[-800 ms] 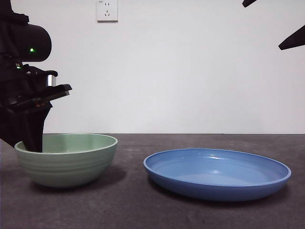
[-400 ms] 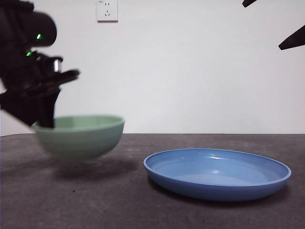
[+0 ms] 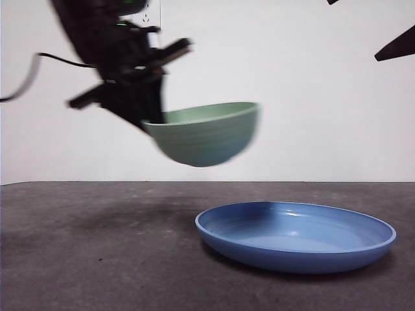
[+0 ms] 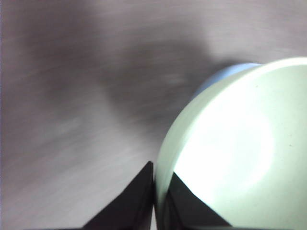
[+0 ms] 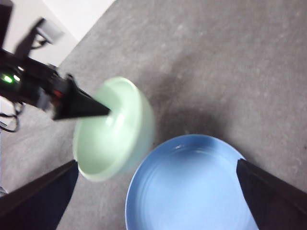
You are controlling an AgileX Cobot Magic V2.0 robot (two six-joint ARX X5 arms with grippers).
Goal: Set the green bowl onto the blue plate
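Observation:
My left gripper [image 3: 150, 123] is shut on the rim of the green bowl [image 3: 204, 134] and holds it tilted in the air, above and left of the blue plate [image 3: 295, 234], which lies on the table at the right. In the left wrist view the jaws pinch the bowl's wall [image 4: 225, 153], one inside, one outside, with an edge of the plate [image 4: 225, 72] beyond it. In the right wrist view the bowl [image 5: 112, 132] hangs beside the plate [image 5: 192, 187], held by the left gripper [image 5: 103, 111]. My right gripper [image 5: 153, 191] is open and empty, high above the plate.
The dark grey table [image 3: 97, 259] runs across the front. A white wall with a socket stands behind. The right arm shows only as black tips [image 3: 395, 48] at the top right corner.
My left gripper has lifted the green bowl off the table and carried it up and to the right, toward the plate. The plate and the right arm have not moved.

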